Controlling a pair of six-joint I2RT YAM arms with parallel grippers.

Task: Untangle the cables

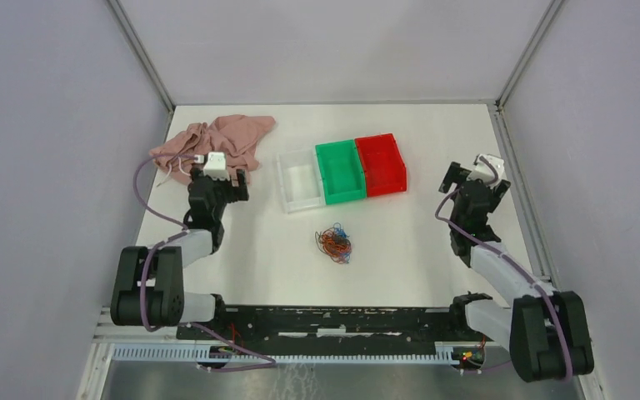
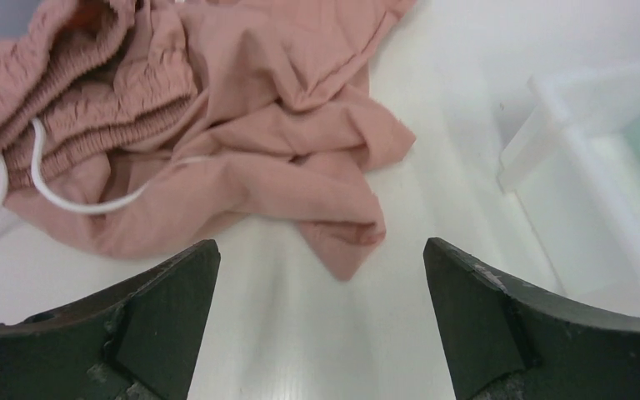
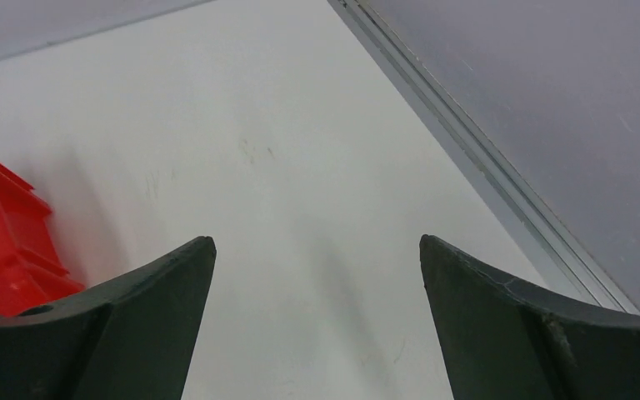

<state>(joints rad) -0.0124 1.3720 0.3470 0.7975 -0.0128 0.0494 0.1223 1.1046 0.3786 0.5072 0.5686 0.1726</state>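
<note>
- The cables (image 1: 334, 243) lie in one tangled wad at mid-desk (image 1: 250, 267), just nearer than the green bin (image 1: 339, 171).
- Your left hand (image 2: 318, 250) hovers far left by the pink cloth (image 2: 217, 125), fingers apart and empty.
- Your right hand (image 3: 316, 243) hovers far right, fingers apart and empty.
- Untangling looks unstarted: next, bring both hands inward and pinch separate strands.

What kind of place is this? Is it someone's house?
Probably not a house; it looks like a robot test booth. Plain grey walls box in a white table, and a left arm and right arm are bolted at its near edge. Coloured bins sit on it.
</note>
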